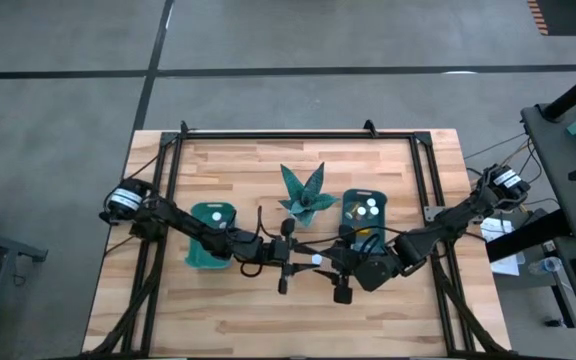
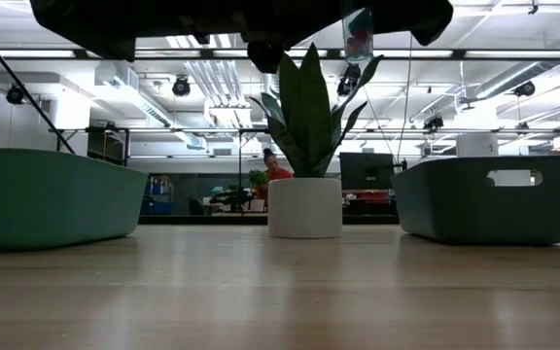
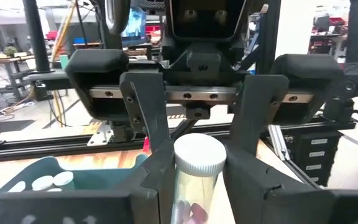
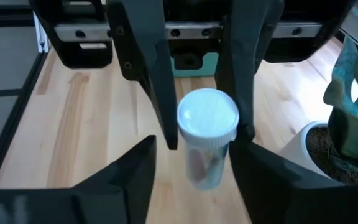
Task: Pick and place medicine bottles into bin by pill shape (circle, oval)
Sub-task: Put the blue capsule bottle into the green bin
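Risk: I carry one medicine bottle (image 4: pixel 207 144) between two end effectors above mid-worktop (image 1: pixel 388 310); if one lets go before the other grips, it drops and rolls. My left end effector (image 3: pixel 194 186) flanks its clear body; whether it grips I cannot tell. My right end effector (image 4: pixel 194 165) flanks the white cap, apparently apart.

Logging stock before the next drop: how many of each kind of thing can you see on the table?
Teal bins: 2
Plant ornament: 1
Medicine bottles visible: 6 (1 in the left gripper, about 4 white caps in one bin, 1 in the other)
Total: 9
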